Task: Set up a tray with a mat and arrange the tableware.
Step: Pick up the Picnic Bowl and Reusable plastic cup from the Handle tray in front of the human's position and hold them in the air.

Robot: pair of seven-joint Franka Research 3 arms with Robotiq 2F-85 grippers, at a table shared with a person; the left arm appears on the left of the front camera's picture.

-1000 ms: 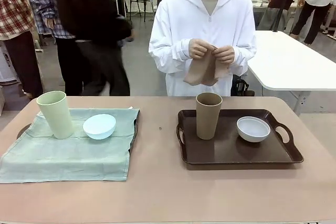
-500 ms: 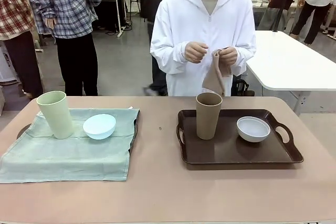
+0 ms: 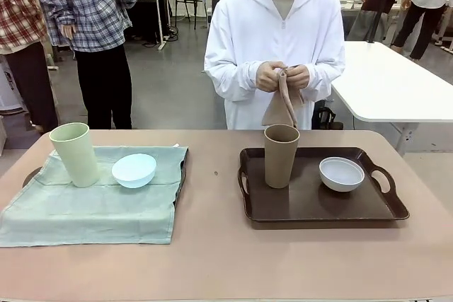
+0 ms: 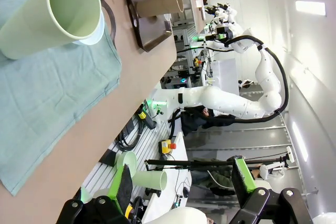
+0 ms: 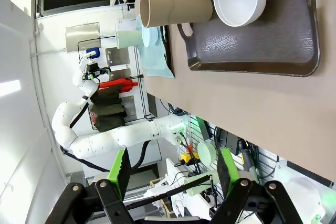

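Observation:
On the left, a green mat (image 3: pixel 92 199) covers a dark tray (image 3: pixel 182 172). On the mat stand a pale green tumbler (image 3: pixel 74 153) and a light blue bowl (image 3: pixel 134 170). The brown tray (image 3: pixel 311 206) on the right has no mat and holds a brown tumbler (image 3: pixel 281 155) and a white bowl (image 3: pixel 341 173). Behind it, a person holds a bunched tan cloth (image 3: pixel 282 104) in both hands. My left gripper (image 4: pixel 184 184) is open, off the table's end, near the green tumbler (image 4: pixel 52 14). My right gripper (image 5: pixel 173 169) is open, back from the brown tray (image 5: pixel 252 45).
A white table (image 3: pixel 396 83) stands at the back right, and other people stand behind the person. Bare tabletop (image 3: pixel 212 259) runs along the near edge and between the two trays.
The person has drawn both hands together and gathered the tan cloth into a hanging bunch. A passer-by in dark clothes has left the background. Neither gripper nor any tableware has moved.

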